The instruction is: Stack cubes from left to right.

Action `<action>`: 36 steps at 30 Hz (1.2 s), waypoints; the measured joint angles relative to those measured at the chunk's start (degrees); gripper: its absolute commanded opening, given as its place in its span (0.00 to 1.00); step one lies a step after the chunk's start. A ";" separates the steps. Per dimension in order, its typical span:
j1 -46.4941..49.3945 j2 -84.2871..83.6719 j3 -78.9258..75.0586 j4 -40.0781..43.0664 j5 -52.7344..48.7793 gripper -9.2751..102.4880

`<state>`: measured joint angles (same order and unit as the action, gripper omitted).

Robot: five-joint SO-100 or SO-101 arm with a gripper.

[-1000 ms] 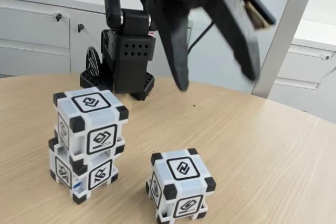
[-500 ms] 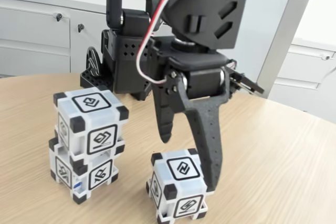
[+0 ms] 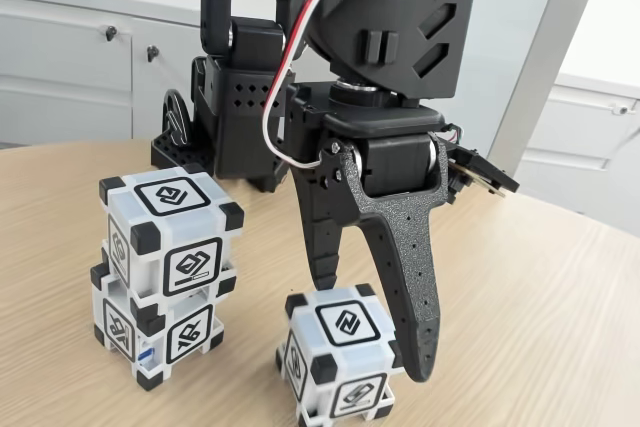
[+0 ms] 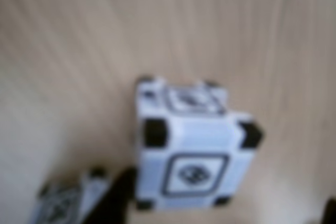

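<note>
Two-cube stack [image 3: 165, 272] left of lone cube [image 3: 340, 357]

I read no words, numbers or brand names anywhere; the only signs are black-framed angular glyphs on the faces of the two stacked cubes [image 3: 165, 272] and the single cube [image 3: 343, 352] by my fingers [image 3: 410, 277], blurred in my wrist view [image 4: 191, 153].
</note>
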<state>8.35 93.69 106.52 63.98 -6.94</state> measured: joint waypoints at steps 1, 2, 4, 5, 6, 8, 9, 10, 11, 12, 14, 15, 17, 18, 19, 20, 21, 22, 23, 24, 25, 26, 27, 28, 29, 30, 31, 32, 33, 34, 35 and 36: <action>0.00 0.00 0.00 0.00 0.00 0.42; 0.00 0.00 0.00 0.00 0.00 0.42; 0.00 0.00 0.00 0.00 0.00 0.42; 0.00 0.00 0.00 0.00 0.00 0.42; 0.00 0.00 0.00 0.00 0.00 0.42; 0.00 0.00 0.00 0.00 0.00 0.42; 0.00 0.00 0.00 0.00 0.00 0.42; 0.00 0.00 0.00 0.00 0.00 0.42; 0.00 -0.26 0.00 0.00 0.18 0.42; 0.00 -0.79 0.00 0.00 0.44 0.42; 0.00 -2.72 0.00 0.00 0.79 0.41; 0.00 -4.04 0.00 -0.09 0.97 0.41; 0.18 -6.77 0.00 -0.09 1.05 0.41; 0.26 -8.00 0.00 -0.09 1.05 0.41; 0.26 -8.96 0.00 -0.09 1.05 0.41; 0.26 -9.76 0.00 -0.09 1.05 0.41; 0.26 -10.46 0.00 -0.26 1.05 0.40; 0.26 -10.72 0.00 -0.26 1.05 0.39; 0.35 -10.99 0.00 -0.44 1.05 0.39; 0.35 -11.25 -0.09 -0.44 1.05 0.38; 0.35 -11.43 -0.09 -0.44 1.05 0.37; 0.35 -11.43 -0.09 -0.44 1.05 0.36; 0.35 -11.43 -0.09 -0.44 1.05 0.35; 0.35 -11.43 -0.09 -0.44 1.05 0.34; 0.35 -11.43 -0.09 -0.44 1.05 0.33; 0.35 -11.43 -0.09 -0.44 1.05 0.32; 0.35 -11.43 -0.09 -0.44 1.05 0.31; 0.35 -11.43 -0.09 -0.44 1.05 0.30; 0.35 -11.34 -0.09 -0.44 1.05 0.29; 0.26 -11.25 -0.18 -0.44 1.05 0.28; 0.26 -11.16 -0.18 -0.35 1.05 0.27; 0.26 -11.16 -0.26 -0.35 1.05 0.27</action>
<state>8.61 82.53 106.26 63.63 -5.89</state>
